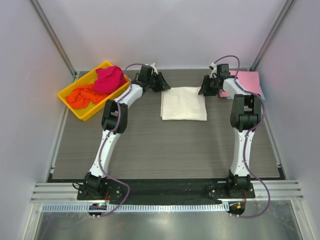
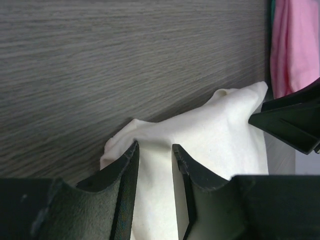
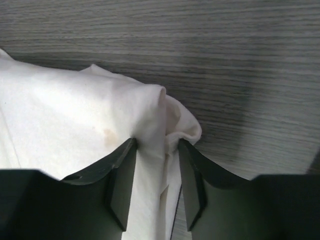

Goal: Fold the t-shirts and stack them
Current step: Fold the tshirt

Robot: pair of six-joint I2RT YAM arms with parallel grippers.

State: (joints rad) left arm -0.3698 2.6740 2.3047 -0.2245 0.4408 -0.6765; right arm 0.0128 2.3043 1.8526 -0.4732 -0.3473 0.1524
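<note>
A cream-white cloth t-shirt [image 1: 183,103], folded into a neat rectangle, lies just toward 12 o'clock of the middle of the grey wood-grain table [image 1: 165,150]. The left gripper [image 2: 155,167] is part open at the shirt's 11 o'clock corner, and the right gripper [image 3: 156,167] is closing on its 1 o'clock corner, where the cloth bunches between the fingers. A small tan mark [image 3: 106,134] shows near that corner. At 10 o'clock a yellow plastic tray [image 1: 75,107] holds a magenta cloth t-shirt [image 1: 109,79] and an orange cloth t-shirt [image 1: 81,96]. At 2 o'clock a pink cloth t-shirt [image 1: 247,80] lies at the table's edge. Bare tabletop stretches from the cream shirt's near edge toward 6 o'clock.
</note>
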